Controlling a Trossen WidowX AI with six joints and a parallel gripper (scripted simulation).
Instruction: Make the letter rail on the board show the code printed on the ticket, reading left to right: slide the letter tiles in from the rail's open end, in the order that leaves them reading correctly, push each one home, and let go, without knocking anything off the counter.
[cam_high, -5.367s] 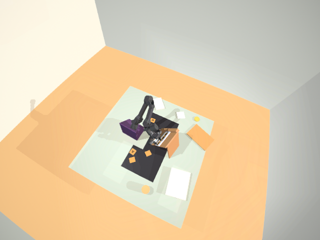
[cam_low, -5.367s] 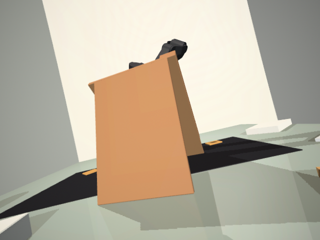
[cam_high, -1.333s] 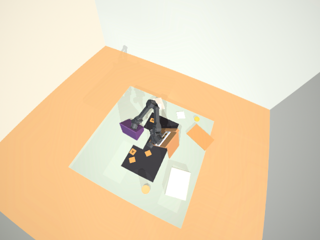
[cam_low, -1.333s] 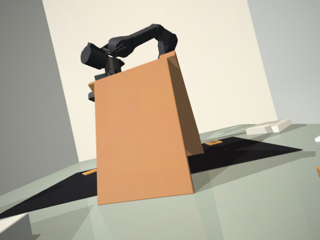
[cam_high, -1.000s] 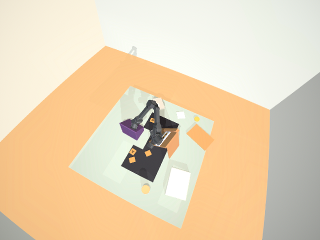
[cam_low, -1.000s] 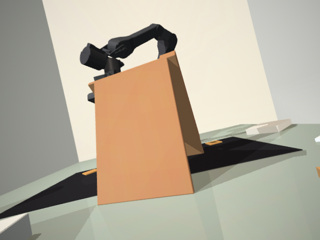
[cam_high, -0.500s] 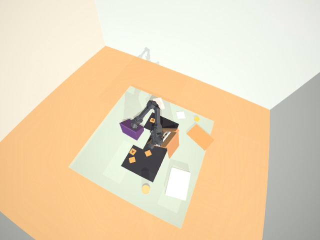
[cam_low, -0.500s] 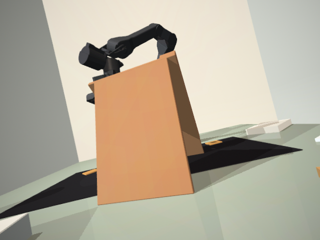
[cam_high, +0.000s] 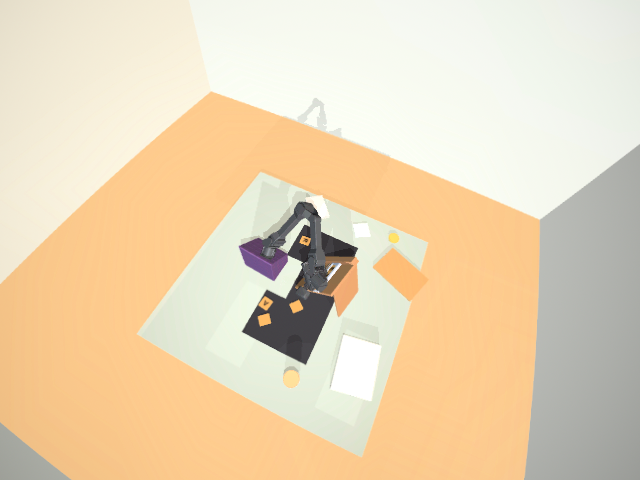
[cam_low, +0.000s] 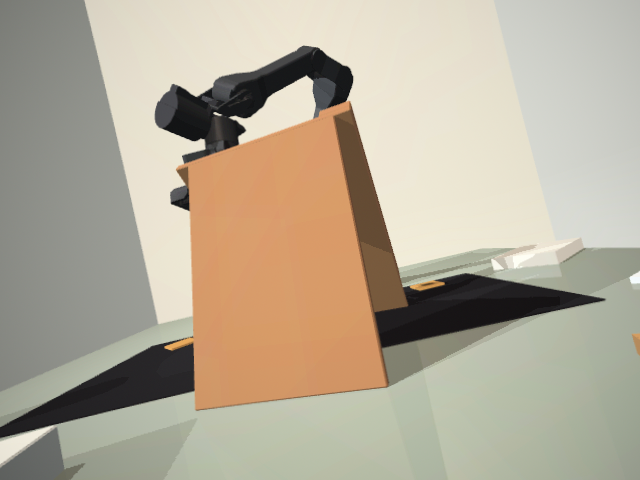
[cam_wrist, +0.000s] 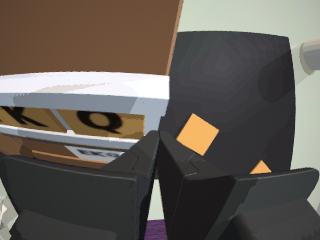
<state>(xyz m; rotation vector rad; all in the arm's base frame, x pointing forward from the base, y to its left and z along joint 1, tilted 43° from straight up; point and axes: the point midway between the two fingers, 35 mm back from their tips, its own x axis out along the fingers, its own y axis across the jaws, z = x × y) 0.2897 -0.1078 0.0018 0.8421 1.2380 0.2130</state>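
My gripper (cam_high: 302, 292) (cam_wrist: 156, 138) is shut and empty, its tips by the rail's right end in the wrist view. The orange-brown board (cam_high: 347, 291) (cam_low: 279, 258) stands upright and hides most of the gripper in the exterior view. Its white rail (cam_wrist: 85, 83) holds a K tile (cam_wrist: 30, 118) and, to its right, a Q tile (cam_wrist: 102, 123), with a narrow gap between. Anything further left is out of view. The ticket (cam_wrist: 95, 152) reads EKQ, partly hidden by a finger. Loose tiles (cam_high: 296, 306) (cam_high: 264, 319) (cam_high: 265, 303) (cam_wrist: 198, 134) lie flat; another tile (cam_high: 305, 240) (cam_low: 427, 285) lies behind.
Black mats (cam_high: 289, 338) (cam_high: 338, 248) (cam_wrist: 235, 65) lie either side of the board. A purple block (cam_high: 263, 263) is at the arm's base. A white box (cam_high: 356, 366), a pale orange cylinder (cam_high: 291, 378), an orange slab (cam_high: 400, 273) and a yellow disc (cam_high: 393, 238) stand around.
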